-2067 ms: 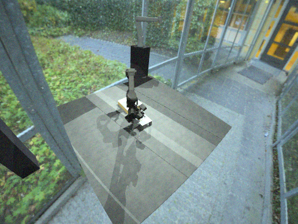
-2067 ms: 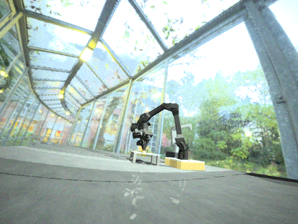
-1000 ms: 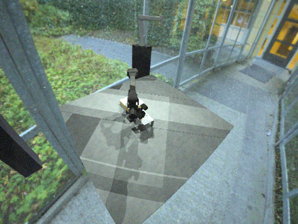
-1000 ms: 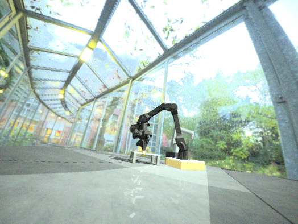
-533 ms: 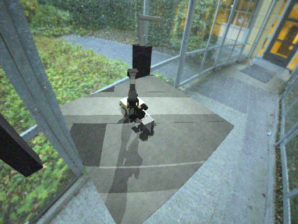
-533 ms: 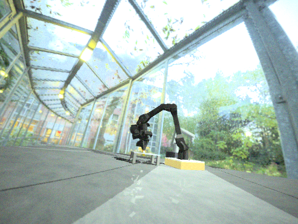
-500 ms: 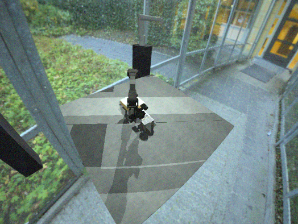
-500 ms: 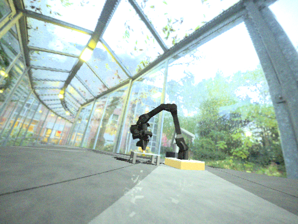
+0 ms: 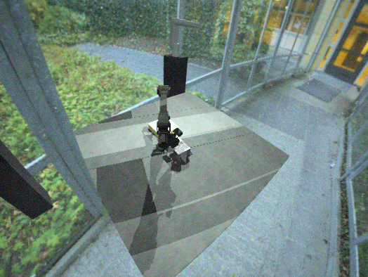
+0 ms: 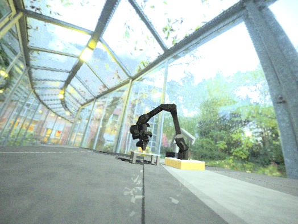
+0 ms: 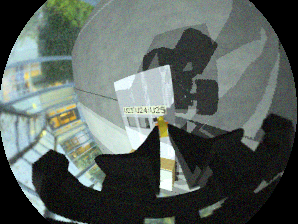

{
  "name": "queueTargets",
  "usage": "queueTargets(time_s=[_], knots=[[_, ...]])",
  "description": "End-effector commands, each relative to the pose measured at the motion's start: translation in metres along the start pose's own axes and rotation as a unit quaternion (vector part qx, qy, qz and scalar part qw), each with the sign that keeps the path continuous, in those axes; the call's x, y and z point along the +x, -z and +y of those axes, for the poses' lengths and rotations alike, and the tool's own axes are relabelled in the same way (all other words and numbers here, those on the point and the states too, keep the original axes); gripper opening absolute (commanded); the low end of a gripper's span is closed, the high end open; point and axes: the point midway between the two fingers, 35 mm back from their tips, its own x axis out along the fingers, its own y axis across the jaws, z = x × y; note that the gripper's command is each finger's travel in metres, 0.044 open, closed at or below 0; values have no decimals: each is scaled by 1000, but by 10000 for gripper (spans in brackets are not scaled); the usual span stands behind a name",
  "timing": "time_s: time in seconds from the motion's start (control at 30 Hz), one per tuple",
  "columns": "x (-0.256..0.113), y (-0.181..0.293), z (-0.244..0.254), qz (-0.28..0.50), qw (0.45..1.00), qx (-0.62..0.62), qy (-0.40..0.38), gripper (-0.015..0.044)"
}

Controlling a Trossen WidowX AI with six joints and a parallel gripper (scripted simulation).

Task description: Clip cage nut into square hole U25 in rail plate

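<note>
a jointed black robot arm (image 9: 163, 109) reaches from the surface's far corner, beside a tall black block (image 9: 175, 74), toward the near corner. beneath and beside it, a pale yellow-sided slab (image 9: 153, 126) lies nearer the far corner than the silvery rail plate (image 9: 182, 149). dark shadows stretch toward the surface's near corner.

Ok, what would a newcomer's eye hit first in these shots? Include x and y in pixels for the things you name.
Probably the black arm (image 10: 174, 120) (image 9: 163, 109), arched up in the exterior view, right of centre. Next, the yellow cage nut (image 11: 163, 127) pinched at the fingertips of the gripper (image 10: 144, 149) (image 11: 162, 127), just below the U25 label (image 11: 157, 110) in the wrist view. Then the pale-topped yellow block (image 10: 185, 165) near the arm's foot.
</note>
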Motion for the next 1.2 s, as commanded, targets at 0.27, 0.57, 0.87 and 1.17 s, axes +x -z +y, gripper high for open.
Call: queueTargets(time_s=[0.27, 0.57, 0.87, 1.17], knots=[[1, 0, 2, 1, 1000, -1, 18, 34], [0, 0, 2, 1, 1000, -1, 21, 34], [-1, 0, 2, 1, 1000, -1, 21, 34], [-1, 0, 2, 1, 1000, -1, 21, 34]])
